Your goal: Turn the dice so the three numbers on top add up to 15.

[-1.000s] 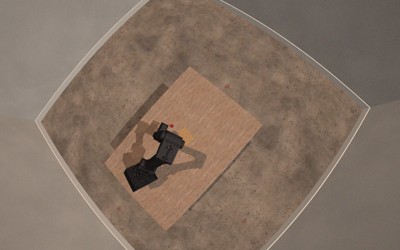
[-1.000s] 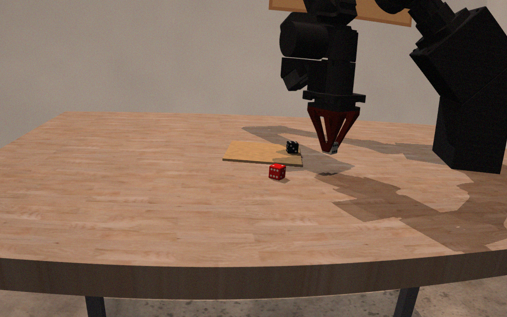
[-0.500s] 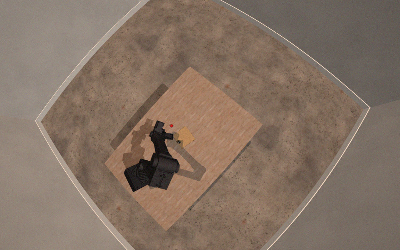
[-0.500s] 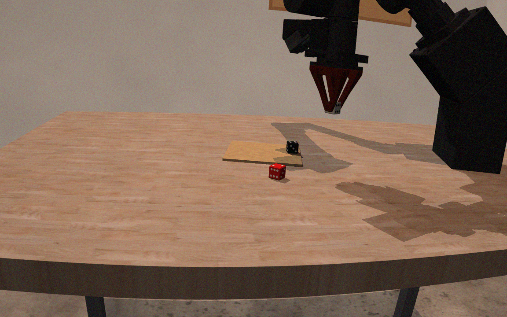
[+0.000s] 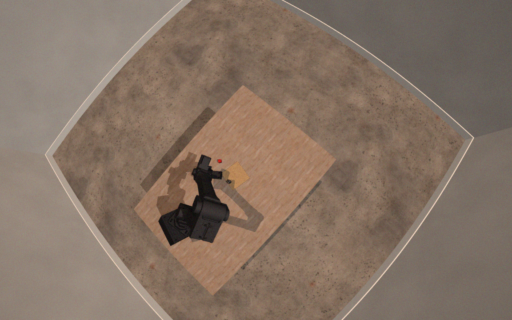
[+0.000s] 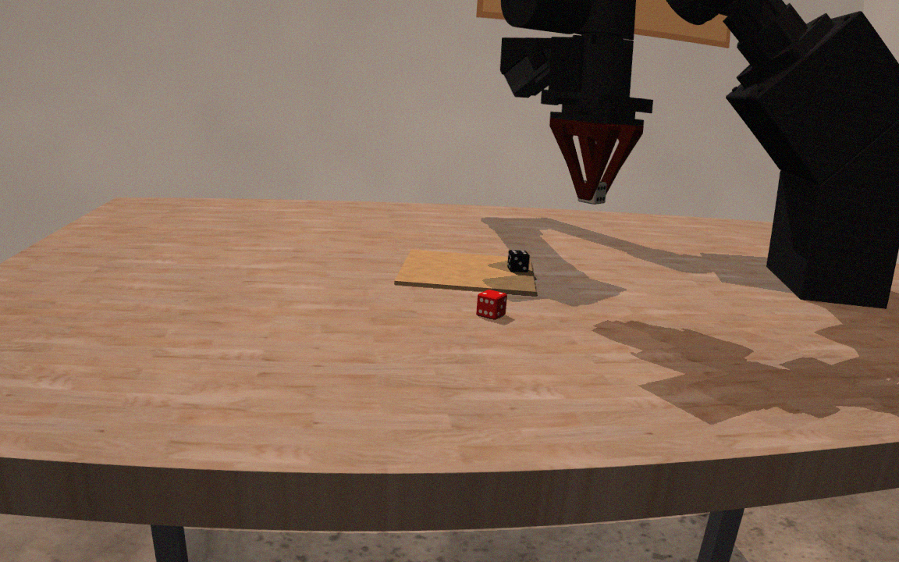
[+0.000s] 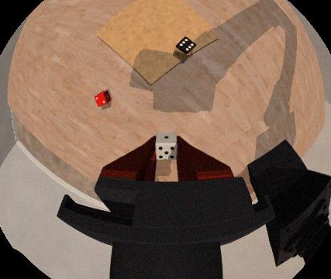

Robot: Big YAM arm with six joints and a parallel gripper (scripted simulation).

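Observation:
My gripper (image 6: 590, 198) (image 7: 166, 141) is shut on the white die (image 6: 601, 191) (image 7: 166, 151) and holds it above the table. In the wrist view its palm side shows five pips and its camera side one. The fingers are hidden in the top view. The black die (image 5: 229, 182) (image 6: 518, 261) (image 7: 186, 45) rests with six on top on the yellow mat (image 5: 242, 171) (image 6: 438, 268) (image 7: 146, 23), close to one edge. The mat lies flat. The red die (image 5: 219, 161) (image 6: 491, 305) (image 7: 101, 99) rests on the table off the mat, with two on top.
The wooden table (image 5: 274, 131) (image 6: 229, 349) (image 7: 56, 50) carries the arm's base (image 5: 174, 224) (image 6: 843, 209) at one side. The arm's shadow falls over part of the mat and the wood around it. The red die lies near the mat's corner.

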